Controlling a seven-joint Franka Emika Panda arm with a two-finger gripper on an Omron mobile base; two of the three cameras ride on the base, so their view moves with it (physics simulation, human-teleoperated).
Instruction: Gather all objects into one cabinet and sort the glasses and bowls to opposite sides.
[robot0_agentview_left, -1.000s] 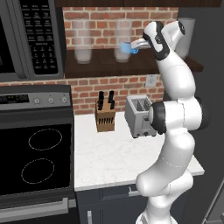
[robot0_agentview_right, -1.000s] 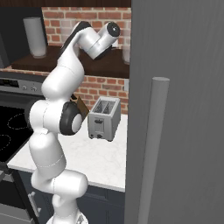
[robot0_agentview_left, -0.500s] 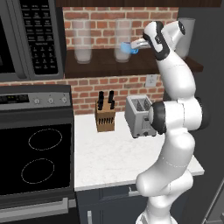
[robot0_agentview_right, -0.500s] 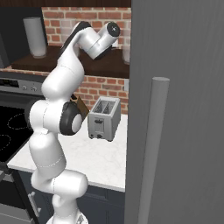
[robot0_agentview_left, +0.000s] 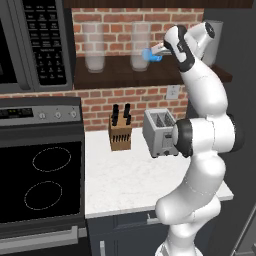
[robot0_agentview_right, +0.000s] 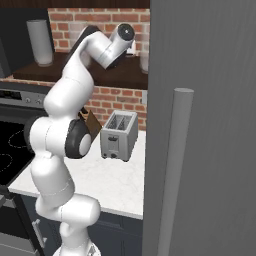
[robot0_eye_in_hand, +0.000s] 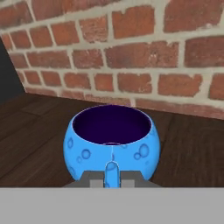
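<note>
Bright blue and speckled, the small round mug with a dark purple inside (robot0_eye_in_hand: 112, 142) sits pinched in my two-finger gripper (robot0_eye_in_hand: 112, 174): my jaws are clamped tight on its handle, a blue bit of it showing between the finger tips. In the left base view I see the same blue mug (robot0_agentview_left: 149, 55) at the end of my hand (robot0_agentview_left: 162, 50), raised to the level of the dark brown wooden shelf (robot0_agentview_left: 120, 77).

My white arm rises from the base, bends at a dark elbow joint beside the silver two-slot toaster (robot0_agentview_left: 159, 132), then climbs and folds over at the wrist, so the hand points sideways along the shelf toward the brick wall (robot0_agentview_left: 115, 22). From the hand camera the mug hangs just over the shelf boards, near the wall; whether it touches the wood I cannot tell.

On the shelf, to the side of the mug away from my arm, stand two tall clear glass tumblers (robot0_agentview_left: 93, 47). Below the shelf lies a white speckled stone counter (robot0_agentview_left: 125, 185) with the toaster and a wooden knife block (robot0_agentview_left: 120, 131). A black stove (robot0_agentview_left: 40, 175) adjoins the counter. In the right base view, the large grey door with a long vertical grey bar handle (robot0_agentview_right: 172, 170) stands close by.
</note>
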